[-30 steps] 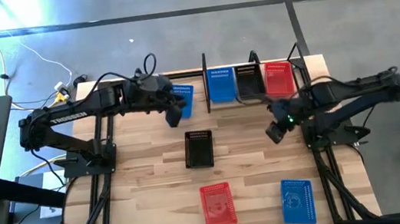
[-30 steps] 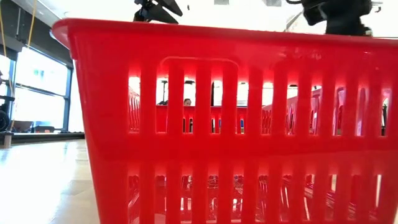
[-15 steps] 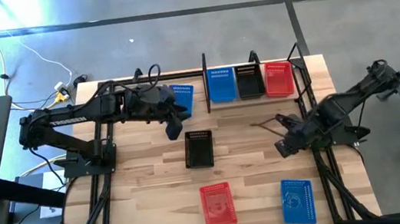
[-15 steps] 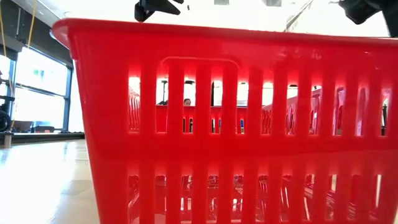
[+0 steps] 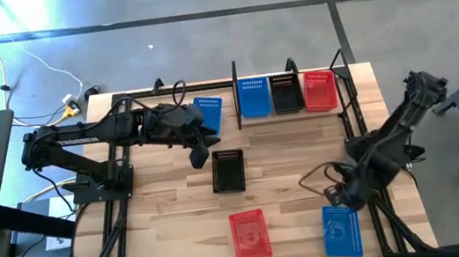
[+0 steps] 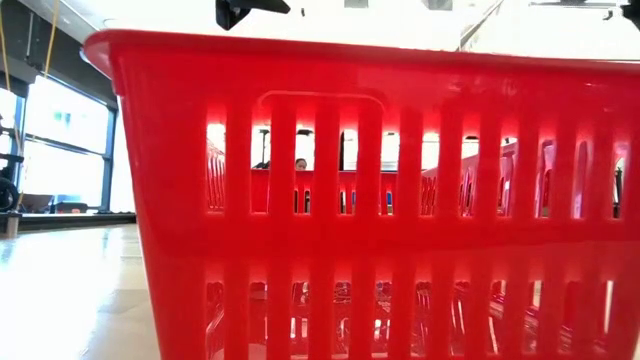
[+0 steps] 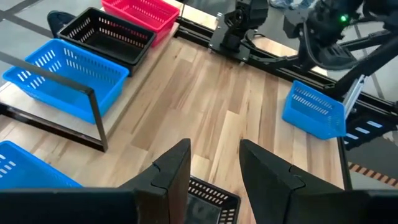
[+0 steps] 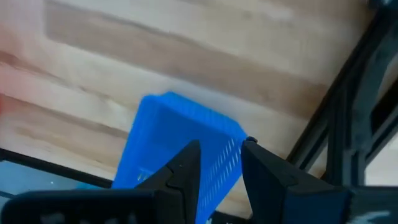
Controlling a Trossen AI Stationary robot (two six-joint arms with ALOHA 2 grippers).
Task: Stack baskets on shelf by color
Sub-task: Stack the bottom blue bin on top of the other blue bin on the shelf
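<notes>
- Baskets sit in a row on the black shelf (image 5: 289, 72) at the far edge of the table (image 5: 161, 217): a blue basket (image 5: 253, 96), a black basket (image 5: 285, 93) and a red basket (image 5: 320, 90), side by side.
- Another blue one (image 5: 209, 112) rests just outside the shelf's end post, on the side of the left arm.
- A loose black basket (image 5: 228, 169) lies near the middle of the table.
- A loose red basket (image 5: 250, 234) lies at the near edge and fills the low view.
- A loose blue basket (image 5: 342, 230) lies near the near corner on the right arm's side.
- The left gripper (image 5: 199, 155) hangs above the table just beside the loose black basket, with its fingers (image 7: 174, 168) apart and nothing between them.
- The right gripper (image 5: 335, 194) is low, right next to the loose blue basket's far end; its fingers (image 8: 183, 168) are apart and hold nothing.
</notes>
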